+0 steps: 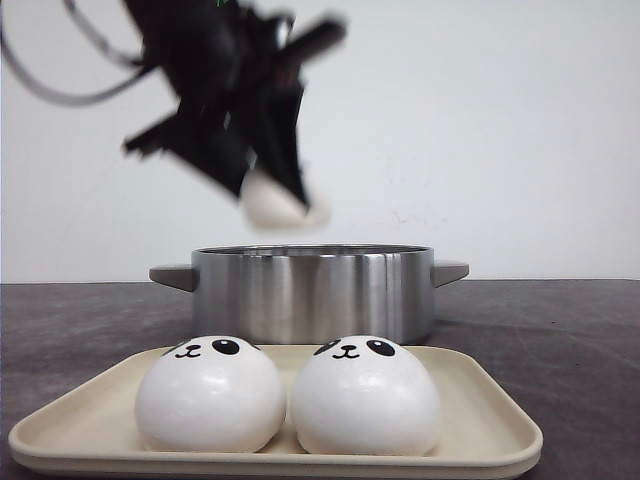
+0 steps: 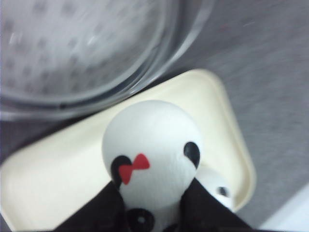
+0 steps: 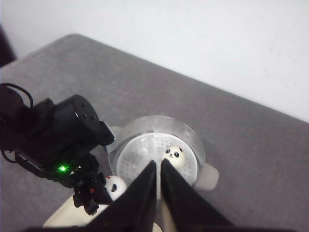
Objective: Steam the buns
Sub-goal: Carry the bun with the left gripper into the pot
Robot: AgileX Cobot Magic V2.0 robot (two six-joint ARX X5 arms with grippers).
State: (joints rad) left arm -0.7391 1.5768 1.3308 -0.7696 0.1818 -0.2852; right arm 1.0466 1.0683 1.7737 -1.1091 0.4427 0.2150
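Front view: left gripper [image 1: 262, 200], blurred, hangs above the pot [image 1: 312, 290] with a bun [image 1: 275, 205] clamped between its fingers. Two buns [image 1: 211, 393] [image 1: 366, 395] sit side by side on the tray [image 1: 490, 425] in front of the pot. Step in hand, as I judge it: carrying a bun from tray to pot. Next move calls for centring over the pot opening, lowering, then letting go.

Left wrist view: held bun [image 2: 152, 152] fills the fingers, black ears and a red bow showing. Tray [image 2: 58, 179] lies below it, pot's perforated steamer plate [image 2: 72, 43] just beyond. One tray bun [image 2: 217, 186] peeks out behind the held one.

Right wrist view: right gripper [image 3: 158, 193] hovers high, fingers nearly together, holding nothing. One bun [image 3: 173, 155] already lies on the steamer plate inside the pot. Left arm [image 3: 58, 145] with its bun [image 3: 115, 186] is beside the pot rim.

Count: four buns — one in pot, one held, two on tray. One pot, one tray.
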